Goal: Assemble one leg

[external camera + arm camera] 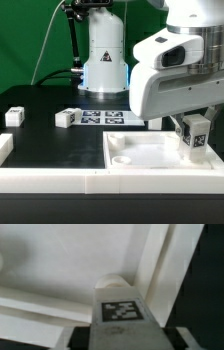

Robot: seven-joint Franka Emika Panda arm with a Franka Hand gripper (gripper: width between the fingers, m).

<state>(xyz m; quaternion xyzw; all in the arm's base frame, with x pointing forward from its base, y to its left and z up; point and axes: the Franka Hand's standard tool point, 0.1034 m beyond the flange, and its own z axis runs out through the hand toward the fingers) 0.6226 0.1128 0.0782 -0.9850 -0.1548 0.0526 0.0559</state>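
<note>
My gripper (196,126) is shut on a leg (197,137), a small white block with a black-and-white tag, and holds it upright over the right corner of the large flat white panel (150,150). In the wrist view the gripper (126,334) holds the leg (121,308) between the dark fingers (80,338), its far end just above a round corner socket (113,281) of the panel (60,263). I cannot tell whether the leg touches the socket. Two more legs (14,116) (67,118) lie on the black table at the exterior view's left.
The marker board (105,117) lies behind the panel. A white rail (90,181) runs along the front of the table, with a short piece (5,148) at the left. The robot's base (104,60) stands at the back.
</note>
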